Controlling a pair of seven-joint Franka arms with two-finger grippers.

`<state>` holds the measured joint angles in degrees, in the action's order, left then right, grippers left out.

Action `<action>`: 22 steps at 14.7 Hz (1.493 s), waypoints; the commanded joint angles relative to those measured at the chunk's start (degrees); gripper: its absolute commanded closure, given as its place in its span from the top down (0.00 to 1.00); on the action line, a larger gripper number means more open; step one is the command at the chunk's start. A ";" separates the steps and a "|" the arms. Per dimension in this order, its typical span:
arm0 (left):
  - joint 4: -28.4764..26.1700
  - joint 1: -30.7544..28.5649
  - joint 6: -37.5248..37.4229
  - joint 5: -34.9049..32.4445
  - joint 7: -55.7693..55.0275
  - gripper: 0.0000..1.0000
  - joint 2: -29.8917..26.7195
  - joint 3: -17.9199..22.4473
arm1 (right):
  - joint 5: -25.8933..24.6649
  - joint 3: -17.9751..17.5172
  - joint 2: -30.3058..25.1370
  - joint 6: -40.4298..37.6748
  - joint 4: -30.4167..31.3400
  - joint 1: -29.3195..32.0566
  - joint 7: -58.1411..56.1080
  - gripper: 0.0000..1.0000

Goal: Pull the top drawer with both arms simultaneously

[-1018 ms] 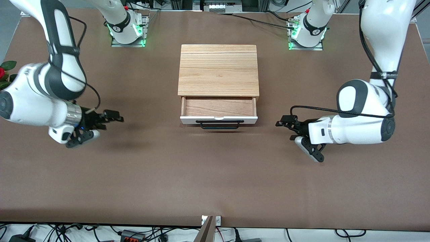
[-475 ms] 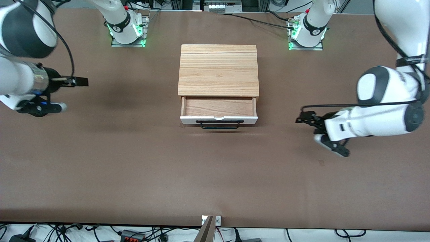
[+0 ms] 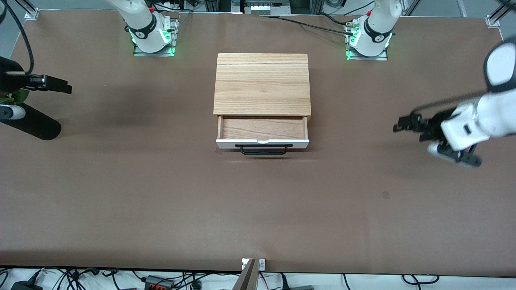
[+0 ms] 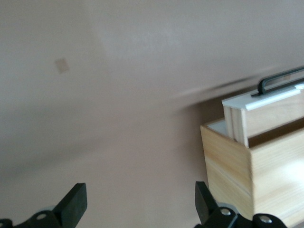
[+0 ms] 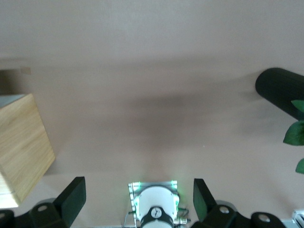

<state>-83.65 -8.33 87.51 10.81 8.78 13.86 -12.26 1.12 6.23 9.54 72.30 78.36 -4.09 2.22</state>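
The top drawer [image 3: 263, 128] stands pulled part way out of the light-wood box [image 3: 262, 82]. Its white front panel [image 3: 263, 142] and black bar handle [image 3: 264, 150] face the front camera, and the tray shows bare wood. My left gripper [image 3: 400, 124] is open and empty over bare table toward the left arm's end, well apart from the drawer. My right gripper [image 3: 64, 87] is open and empty over the right arm's end of the table. The left wrist view shows its open gripper [image 4: 140, 205], the drawer [image 4: 263, 102] and the box [image 4: 235, 161]. The right wrist view shows its open gripper [image 5: 137, 197] and a box corner [image 5: 23, 142].
A black cylinder [image 3: 34, 125] with green leaves [image 3: 18, 96] lies at the right arm's end of the table, under the right gripper; it also shows in the right wrist view [image 5: 280, 90]. The arm bases [image 3: 151, 34] [image 3: 369, 36] stand along the table's edge away from the front camera.
Both grippers have swung away from the drawer toward their own ends of the table. The drawer has not moved.
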 commanded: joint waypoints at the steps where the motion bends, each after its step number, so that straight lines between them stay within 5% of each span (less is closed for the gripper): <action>1: -2.04 0.51 -3.57 -6.31 -3.23 1.00 -5.59 -0.48 | -1.47 -8.84 -11.54 15.78 19.49 7.33 0.68 1.00; 3: -5.19 0.60 -3.40 -7.47 -7.35 1.00 -8.22 -3.01 | -1.39 -10.18 -14.81 27.15 26.66 8.57 1.03 1.00; 7: -12.04 -0.10 -2.26 -12.57 -10.54 1.00 -13.59 -6.54 | -0.59 -6.69 -14.82 19.75 24.40 8.14 0.68 1.00; 11: -23.12 -0.19 3.45 -11.00 -10.45 1.00 -21.76 -6.63 | -0.68 -5.35 -9.89 13.65 14.20 6.90 1.21 1.00; 22: -29.02 -2.04 9.34 -6.60 -6.78 1.00 -25.73 -6.02 | -1.21 -5.35 -8.66 17.09 14.89 4.88 1.56 1.00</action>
<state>-110.38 -9.77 94.98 3.18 -1.15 -9.28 -18.28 0.54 0.58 0.25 89.67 94.44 1.44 2.82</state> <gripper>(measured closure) 0.000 0.000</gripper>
